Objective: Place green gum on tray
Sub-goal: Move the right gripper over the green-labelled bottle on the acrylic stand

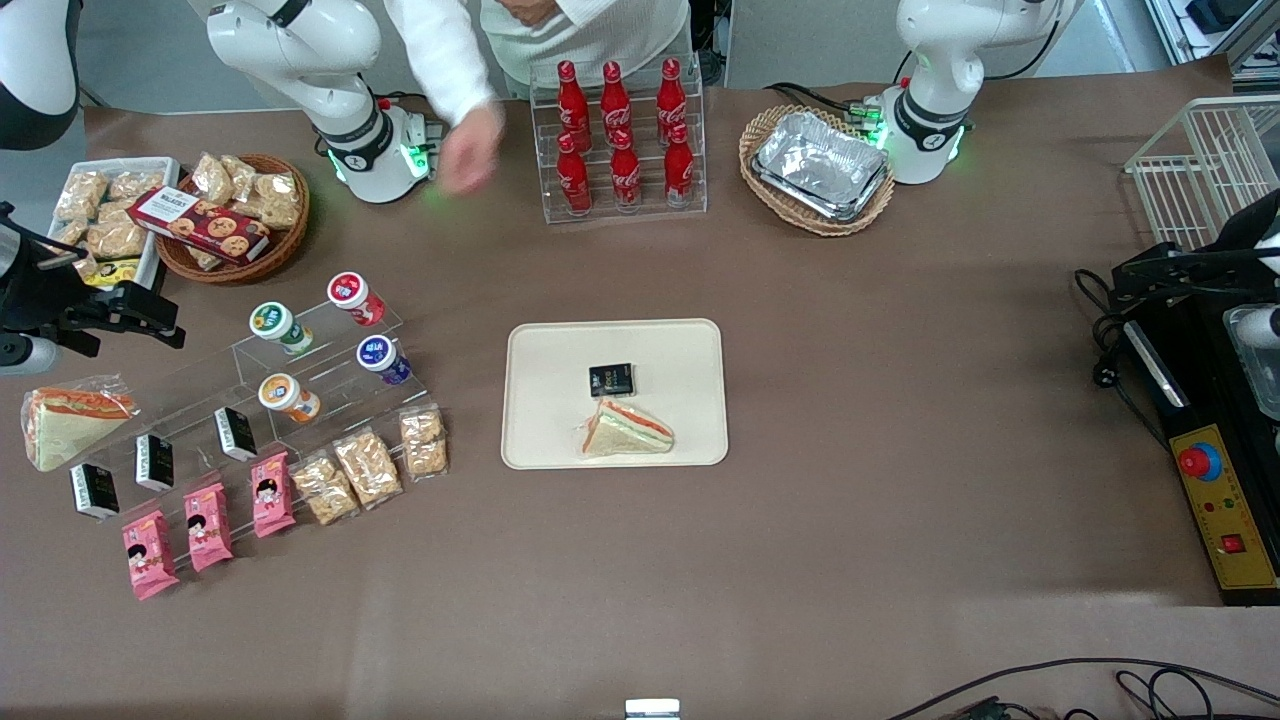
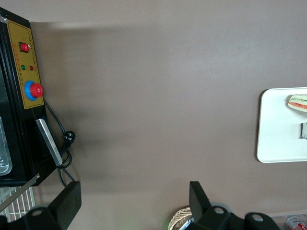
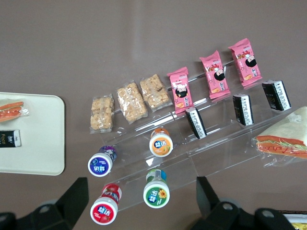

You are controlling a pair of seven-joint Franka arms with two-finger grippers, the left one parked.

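Note:
The green gum (image 1: pixel 278 325) is a small white jar with a green-rimmed lid, lying on the upper step of a clear acrylic stand (image 1: pixel 300 375). In the right wrist view the green gum (image 3: pixel 156 194) lies below the span of my open fingers. My gripper (image 1: pixel 150 312) hovers high, beside the stand toward the working arm's end; in the right wrist view the gripper (image 3: pixel 141 206) is open and empty. The cream tray (image 1: pixel 530 350) lies mid-table, also seen in the right wrist view (image 3: pixel 43 139), holding a wrapped sandwich (image 1: pixel 628 430) and a black packet (image 1: pixel 611 379).
Red-lidded (image 1: pixel 354 297), blue-lidded (image 1: pixel 382 359) and orange-lidded (image 1: pixel 288 396) jars share the stand with black packets (image 1: pixel 235 433), pink snack packs (image 1: pixel 207 525) and cracker bags (image 1: pixel 365 467). A person's hand (image 1: pixel 468 150) reaches by the arm base. Cola bottles (image 1: pixel 620 140) and baskets stand farther away.

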